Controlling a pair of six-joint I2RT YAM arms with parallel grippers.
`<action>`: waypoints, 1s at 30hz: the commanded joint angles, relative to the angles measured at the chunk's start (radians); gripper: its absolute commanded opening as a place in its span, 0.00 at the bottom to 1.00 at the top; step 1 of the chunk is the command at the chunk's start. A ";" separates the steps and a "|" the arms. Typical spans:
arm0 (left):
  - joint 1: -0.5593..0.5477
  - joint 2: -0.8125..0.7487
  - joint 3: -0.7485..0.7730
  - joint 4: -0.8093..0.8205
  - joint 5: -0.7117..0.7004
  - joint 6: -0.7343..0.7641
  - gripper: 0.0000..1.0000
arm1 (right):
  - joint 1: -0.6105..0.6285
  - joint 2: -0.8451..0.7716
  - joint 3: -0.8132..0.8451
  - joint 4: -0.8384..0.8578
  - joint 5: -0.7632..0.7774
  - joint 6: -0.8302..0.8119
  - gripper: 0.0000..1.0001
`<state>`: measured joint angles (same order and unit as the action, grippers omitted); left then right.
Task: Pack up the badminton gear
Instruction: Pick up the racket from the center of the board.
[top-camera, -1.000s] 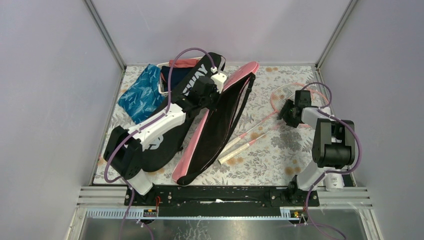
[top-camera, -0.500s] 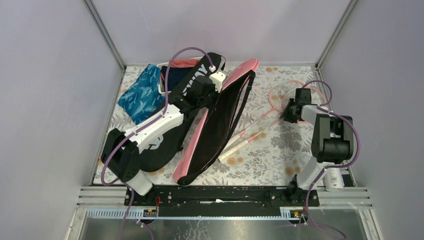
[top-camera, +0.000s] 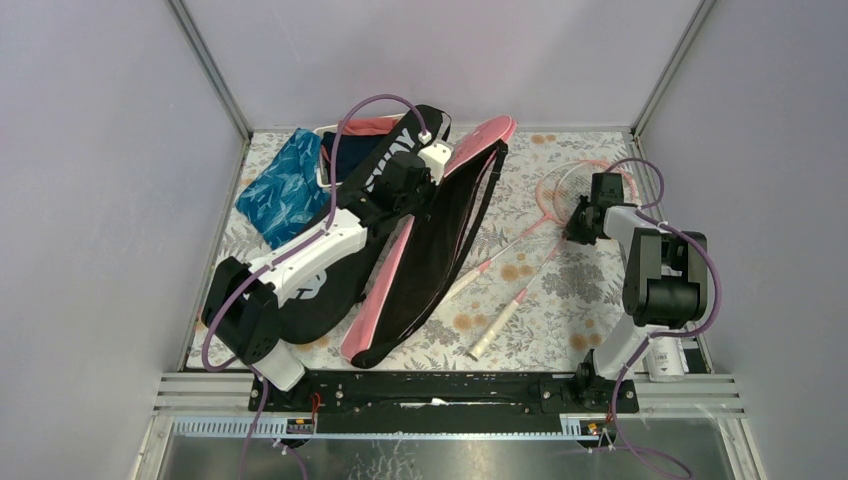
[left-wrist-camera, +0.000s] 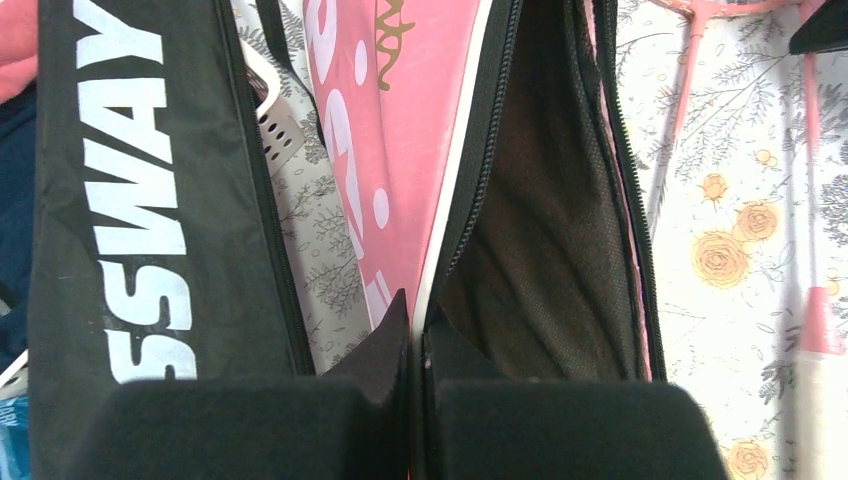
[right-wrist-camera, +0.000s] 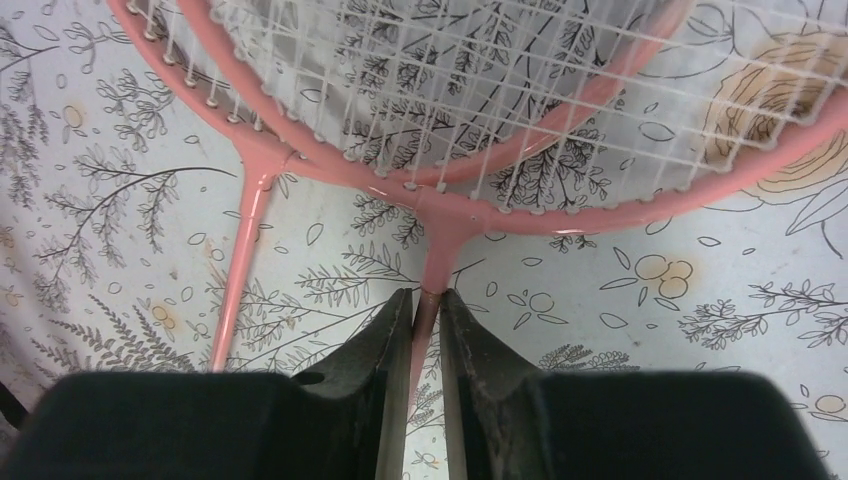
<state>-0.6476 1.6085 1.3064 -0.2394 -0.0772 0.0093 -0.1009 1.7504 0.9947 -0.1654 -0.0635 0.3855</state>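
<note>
The pink bag (top-camera: 450, 240) lies unzipped mid-table, its dark lining (left-wrist-camera: 540, 230) showing. My left gripper (top-camera: 420, 200) (left-wrist-camera: 415, 320) is shut on the white-piped edge of its pink flap (left-wrist-camera: 400, 150). The black "CROSSWAY" bag (top-camera: 335, 300) (left-wrist-camera: 130, 200) lies to its left under my left arm. Two pink rackets lie to the right with their heads overlapping (top-camera: 570, 185). My right gripper (top-camera: 573, 228) (right-wrist-camera: 428, 305) is shut on the shaft of one racket (right-wrist-camera: 440, 240) just below its head. That racket's white handle (top-camera: 488, 335) points toward the near edge. The other racket's shaft (right-wrist-camera: 250, 220) lies free to the left.
A white slatted basket (top-camera: 325, 172) (left-wrist-camera: 280, 125) with dark clothes sits at the back left beside a blue patterned cloth (top-camera: 285, 185). A white tube (top-camera: 665, 360) lies by my right arm's base. Metal frame posts and grey walls border the flowered tablecloth (top-camera: 560, 310).
My right gripper has closed on the racket shaft. That racket has swung, its handle moving away from the other racket toward the near edge. The left arm holds still.
</note>
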 joint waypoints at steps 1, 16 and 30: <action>-0.003 -0.037 0.040 0.068 -0.060 0.041 0.00 | 0.001 -0.070 0.067 -0.015 -0.012 -0.031 0.00; 0.001 -0.024 0.085 0.052 -0.154 0.052 0.00 | 0.001 -0.077 0.206 -0.096 -0.138 -0.071 0.00; 0.047 -0.015 0.142 0.074 -0.172 0.043 0.00 | 0.019 -0.125 0.281 -0.142 -0.230 -0.093 0.00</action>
<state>-0.6113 1.6089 1.3655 -0.2417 -0.2264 0.0479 -0.0975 1.6955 1.2152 -0.2886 -0.2207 0.3084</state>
